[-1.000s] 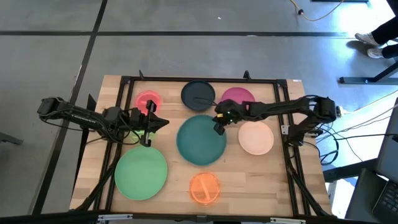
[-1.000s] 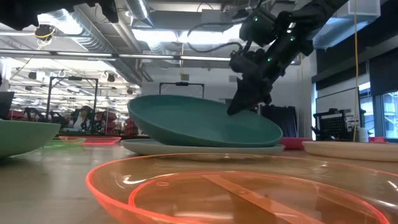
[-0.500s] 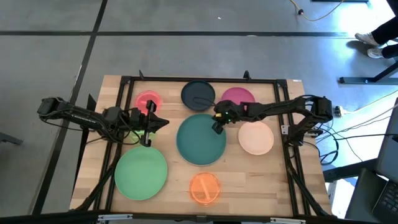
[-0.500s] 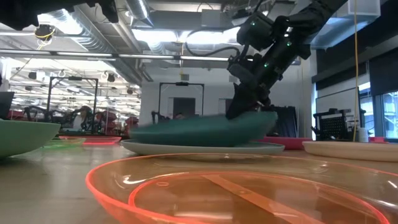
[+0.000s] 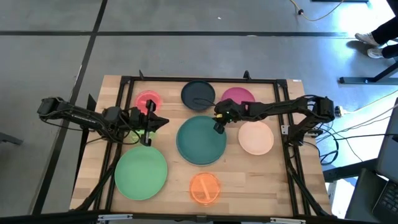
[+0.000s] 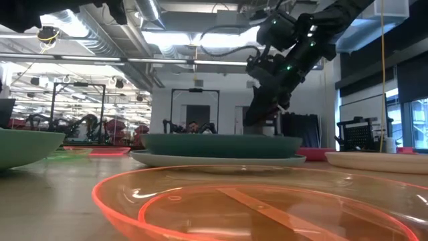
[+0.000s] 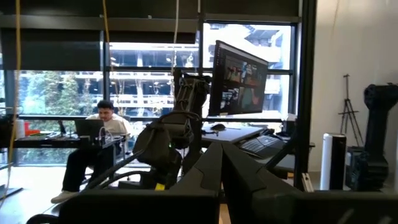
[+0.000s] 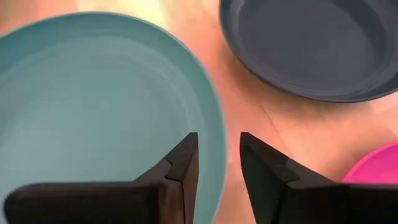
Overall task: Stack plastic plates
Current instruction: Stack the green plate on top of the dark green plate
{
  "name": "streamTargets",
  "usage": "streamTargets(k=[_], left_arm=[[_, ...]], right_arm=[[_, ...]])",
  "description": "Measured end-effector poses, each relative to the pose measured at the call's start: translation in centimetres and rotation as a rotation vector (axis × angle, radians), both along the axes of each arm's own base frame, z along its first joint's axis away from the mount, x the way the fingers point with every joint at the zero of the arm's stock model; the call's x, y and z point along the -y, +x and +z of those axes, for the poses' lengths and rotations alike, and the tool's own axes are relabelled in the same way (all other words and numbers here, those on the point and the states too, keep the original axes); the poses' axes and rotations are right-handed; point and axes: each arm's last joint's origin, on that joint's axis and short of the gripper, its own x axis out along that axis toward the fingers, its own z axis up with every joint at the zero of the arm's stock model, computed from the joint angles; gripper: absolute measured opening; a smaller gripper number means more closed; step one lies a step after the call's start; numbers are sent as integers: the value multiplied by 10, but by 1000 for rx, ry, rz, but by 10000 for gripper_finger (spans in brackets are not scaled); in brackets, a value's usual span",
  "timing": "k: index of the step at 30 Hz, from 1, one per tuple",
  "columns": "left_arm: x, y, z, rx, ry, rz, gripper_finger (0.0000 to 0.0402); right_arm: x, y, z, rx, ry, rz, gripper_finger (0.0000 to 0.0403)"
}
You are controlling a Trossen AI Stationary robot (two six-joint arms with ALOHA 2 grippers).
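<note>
The large teal plate (image 5: 201, 140) lies level, nested on a pale grey-blue plate (image 6: 221, 159) at the table's middle. My right gripper (image 8: 217, 149) is open just above the teal plate's far right rim (image 8: 214, 124), one finger over the inside of the plate and one outside it. I see no touch. In the low view the right gripper (image 6: 257, 120) hangs a little above that rim. My left gripper (image 5: 148, 122) waits shut above the table's left middle, holding nothing.
Around the stack lie a light green plate (image 5: 141, 173) at near left, an orange one (image 5: 204, 188) at the near edge, peach (image 5: 256, 137) to the right, magenta (image 5: 238, 97), navy (image 5: 198, 94) and red-pink (image 5: 148, 101) along the far side.
My right gripper has opened and let go of the teal plate's far right rim. The plate, tilted with that rim raised a second ago, has dropped and now lies level on the grey-blue plate. The gripper has stayed just above the rim.
</note>
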Motion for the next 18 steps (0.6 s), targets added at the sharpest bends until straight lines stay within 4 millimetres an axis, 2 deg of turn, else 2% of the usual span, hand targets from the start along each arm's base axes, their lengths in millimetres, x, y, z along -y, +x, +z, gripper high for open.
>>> streamTargets(k=[4, 9, 14, 18], left_arm=[[1, 3, -2, -15, 12, -7, 2], [3, 19, -9, -140, 63, -1, 2], [12, 47, 0, -373, 97, -31, 2], [24, 72, -5, -498, 128, -66, 2]], right_arm=[[-32, 1, 5, 7, -32, 125, 108], [-92, -1, 1, 36, -132, 265, 108], [-149, -20, -15, 237, -191, 367, 108], [-175, -40, -29, 281, -214, 448, 108]])
